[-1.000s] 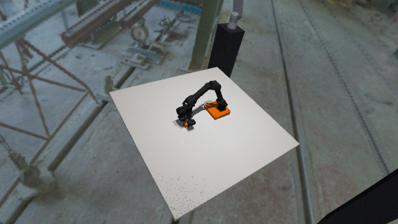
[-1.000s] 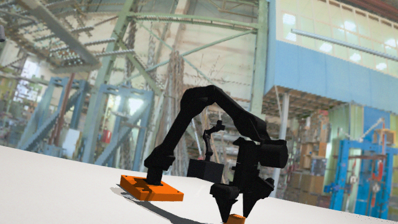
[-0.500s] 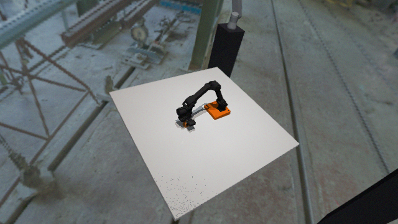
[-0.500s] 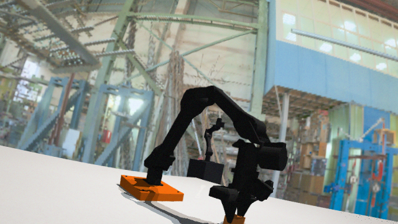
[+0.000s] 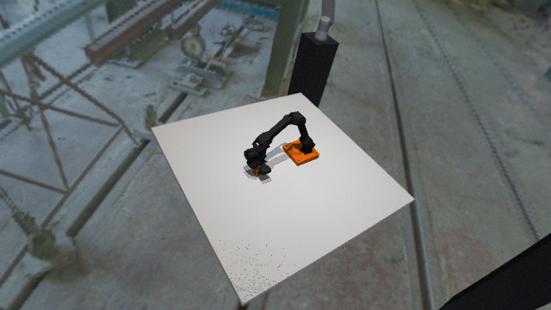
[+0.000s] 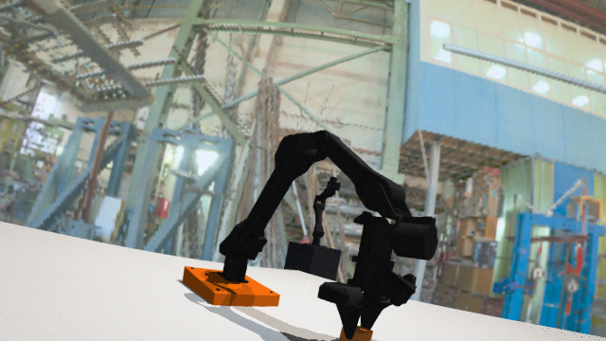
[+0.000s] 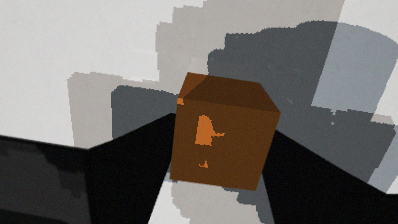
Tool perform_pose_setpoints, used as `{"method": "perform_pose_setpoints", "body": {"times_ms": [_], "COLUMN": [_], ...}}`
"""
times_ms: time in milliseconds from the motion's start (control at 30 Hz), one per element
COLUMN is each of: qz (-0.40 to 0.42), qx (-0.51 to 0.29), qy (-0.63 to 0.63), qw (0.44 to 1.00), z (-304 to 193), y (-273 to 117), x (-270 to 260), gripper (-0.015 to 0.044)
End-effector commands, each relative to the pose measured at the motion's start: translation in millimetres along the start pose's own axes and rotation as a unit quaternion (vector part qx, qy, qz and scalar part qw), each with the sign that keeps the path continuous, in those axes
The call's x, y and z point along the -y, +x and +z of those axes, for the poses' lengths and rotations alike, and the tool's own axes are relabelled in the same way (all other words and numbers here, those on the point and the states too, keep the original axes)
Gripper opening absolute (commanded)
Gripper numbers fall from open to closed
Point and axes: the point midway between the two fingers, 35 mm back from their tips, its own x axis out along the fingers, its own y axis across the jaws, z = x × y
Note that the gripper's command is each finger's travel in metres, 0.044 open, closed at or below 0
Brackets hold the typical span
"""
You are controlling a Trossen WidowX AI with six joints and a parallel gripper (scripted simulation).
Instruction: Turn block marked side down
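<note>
Snugly — orange block (image 5: 256, 172) (image 6: 357, 334) (image 7: 225, 142), between black jaws

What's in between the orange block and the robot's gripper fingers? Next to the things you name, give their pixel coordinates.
Nothing: in the wrist view, both fingers press right against the block (image 7: 225, 140).

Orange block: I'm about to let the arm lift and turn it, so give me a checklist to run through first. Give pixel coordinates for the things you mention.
1. Gripper (image 5: 258, 173) (image 6: 358, 332) (image 7: 219, 129) shut on the orange block (image 5: 256, 172) (image 6: 356, 334) (image 7: 225, 142): ok.
2. Block between both fingers, one at each side: ok, in the wrist view.
3. Marked side located: cannot tell; the bright patches on the face toward the wrist camera look like light between shadows.
4. Block clear of the orange base plate (image 5: 298, 161) (image 6: 258, 299): ok, they stand apart.
5. Block turned over and released: not ok, the fingers grip it.
6. Grip firm enough for the turn: cannot tell.
</note>
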Motion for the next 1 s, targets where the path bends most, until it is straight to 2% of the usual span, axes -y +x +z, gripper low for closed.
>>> {"method": "perform_pose_setpoints", "body": {"times_ms": [0, 267, 967], "qz": [0.001, 0.001, 0.001], "qx": [0.000, 0.005, 0.154], "qy": [0.000, 0.000, -0.001], "qw": [1.000, 1.000, 0.988], "z": [0.3, 0.3, 2.6], "y": [-16.3, -27.1, -17.7], "x": [-0.3, -0.2, -0.5], "gripper": [0.0000, 0.0000, 0.0000]}}
